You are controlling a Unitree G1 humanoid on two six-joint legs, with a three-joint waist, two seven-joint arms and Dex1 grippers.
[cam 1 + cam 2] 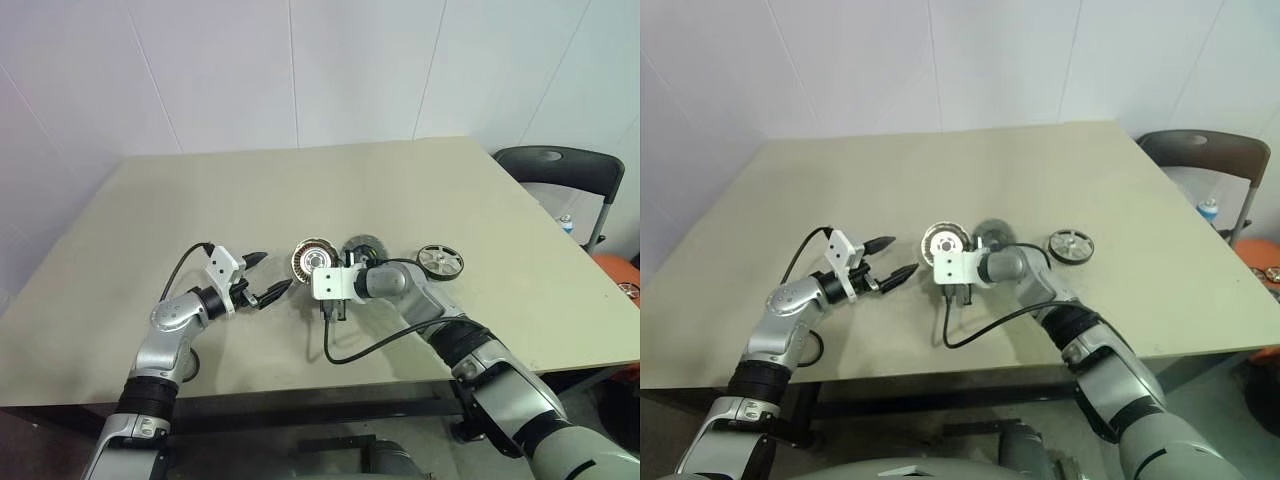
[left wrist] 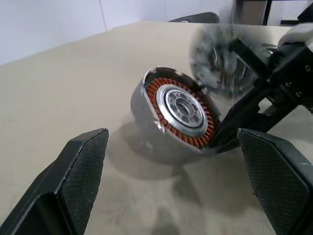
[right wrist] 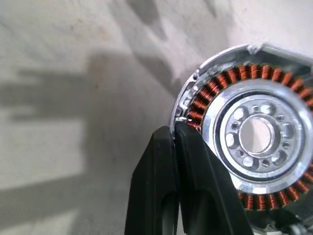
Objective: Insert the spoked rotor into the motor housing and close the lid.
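Note:
The motor housing (image 1: 311,258), a thick metal ring with copper windings around a silver hub, sits mid-table, tilted up with its face turned toward my left side. My right gripper (image 3: 175,132) is shut on its rim, the two black fingers pinching the edge beside the windings. My left gripper (image 1: 272,272) hovers just left of the housing, open, with nothing between its fingers (image 2: 80,166). The spoked rotor (image 1: 440,261), a thin round disc with radial spokes, lies flat on the table to the right of my right arm.
A dark round disc (image 1: 363,247) lies just behind my right wrist, partly hidden by it. The beige table (image 1: 300,190) spreads wide behind the parts. A black chair (image 1: 560,170) stands past the right corner. A cable (image 1: 360,350) loops near the front edge.

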